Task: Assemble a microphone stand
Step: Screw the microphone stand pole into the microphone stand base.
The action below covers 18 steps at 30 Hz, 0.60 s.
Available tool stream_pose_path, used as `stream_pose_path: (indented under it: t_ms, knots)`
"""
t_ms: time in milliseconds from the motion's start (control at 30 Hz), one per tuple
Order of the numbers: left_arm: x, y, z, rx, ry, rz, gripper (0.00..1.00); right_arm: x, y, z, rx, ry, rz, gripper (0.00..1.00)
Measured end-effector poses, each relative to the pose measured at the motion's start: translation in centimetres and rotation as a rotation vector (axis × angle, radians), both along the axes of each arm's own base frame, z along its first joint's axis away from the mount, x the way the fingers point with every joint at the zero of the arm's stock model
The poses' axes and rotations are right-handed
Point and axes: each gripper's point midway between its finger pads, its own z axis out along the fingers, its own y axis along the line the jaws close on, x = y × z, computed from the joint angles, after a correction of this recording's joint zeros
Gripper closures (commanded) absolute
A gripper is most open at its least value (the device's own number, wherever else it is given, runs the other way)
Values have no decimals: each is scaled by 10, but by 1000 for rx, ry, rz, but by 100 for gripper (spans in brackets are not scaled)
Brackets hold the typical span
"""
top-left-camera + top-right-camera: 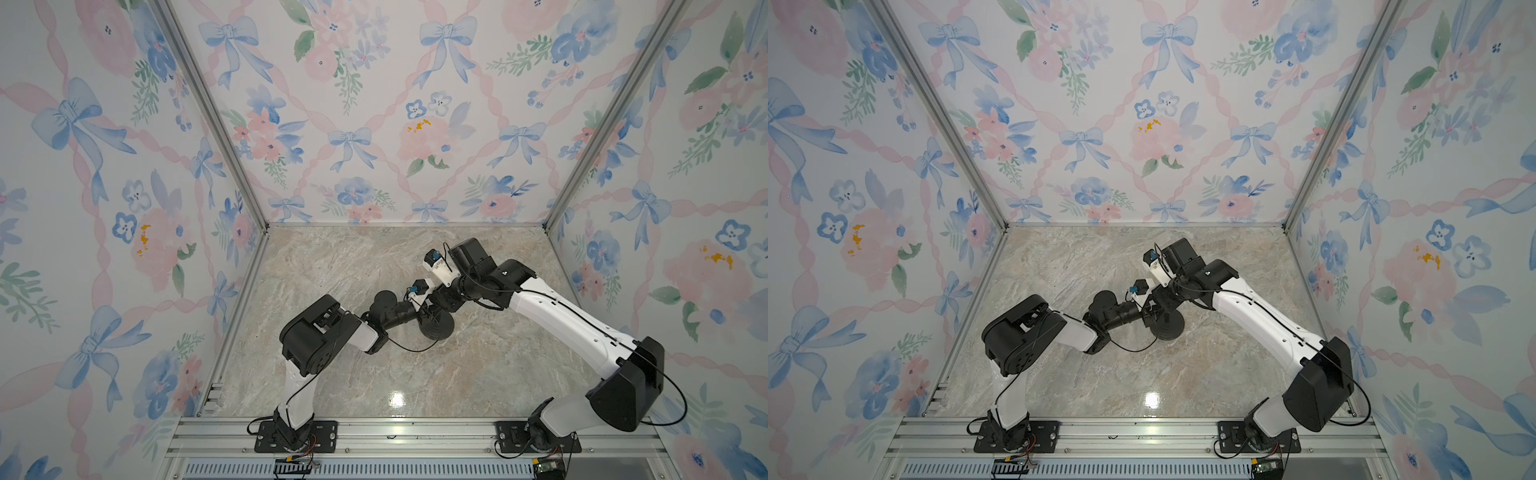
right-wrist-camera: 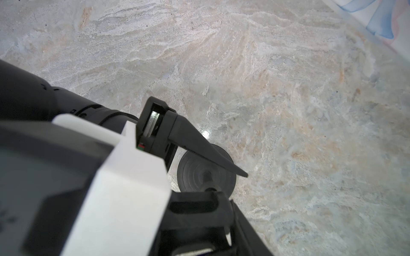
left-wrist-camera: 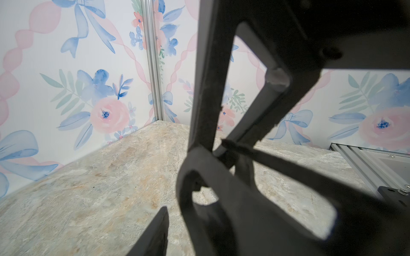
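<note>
The microphone stand's black disc base [image 1: 438, 329] [image 1: 1170, 331] lies flat on the marble floor near the middle. In the right wrist view the base [image 2: 195, 175] shows ringed, and its thin rod [image 2: 209, 188] rises toward the camera. My right gripper [image 1: 436, 300] is shut on the clip-like head [image 2: 195, 206] from above, one finger [image 2: 250, 230] against its side. My left gripper [image 1: 423, 312] reaches in from the left at head height and stands open. A strip of floor shows between its finger [image 3: 158, 230] and the clip [image 3: 188, 177]. Its other finger [image 2: 199, 150] juts over the base.
Flowered walls close the cell on three sides, with metal posts in the far corners. An aluminium rail [image 1: 415, 432] carrying both arm mounts runs along the front edge. A black cable [image 1: 409, 348] loops from the left wrist down onto the floor beside the base.
</note>
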Motion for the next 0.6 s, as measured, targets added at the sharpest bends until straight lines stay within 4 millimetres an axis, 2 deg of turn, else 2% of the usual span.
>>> stream_pose_path:
  t_ms: [200, 333, 367, 467, 533, 600]
  knots:
    - [-5, -3, 0, -14, 35, -25, 83, 1, -3, 0, 3, 16, -49, 59]
    - [-7, -4, 0, -10, 23, -29, 93, -1, -5, 0, 1, 27, -58, 42]
    - [-7, -5, 0, -4, 9, -27, 94, -4, -7, -2, -7, 39, -57, 36]
    - [-8, -6, 0, 5, -14, -29, 96, -12, -10, -4, -37, 62, -20, 30]
    - [-8, -6, 0, 8, -21, -29, 96, -13, -12, 5, -54, 44, 30, 28]
    - [-9, -6, 0, 10, -26, -32, 96, -9, -11, 23, -55, -13, 110, 26]
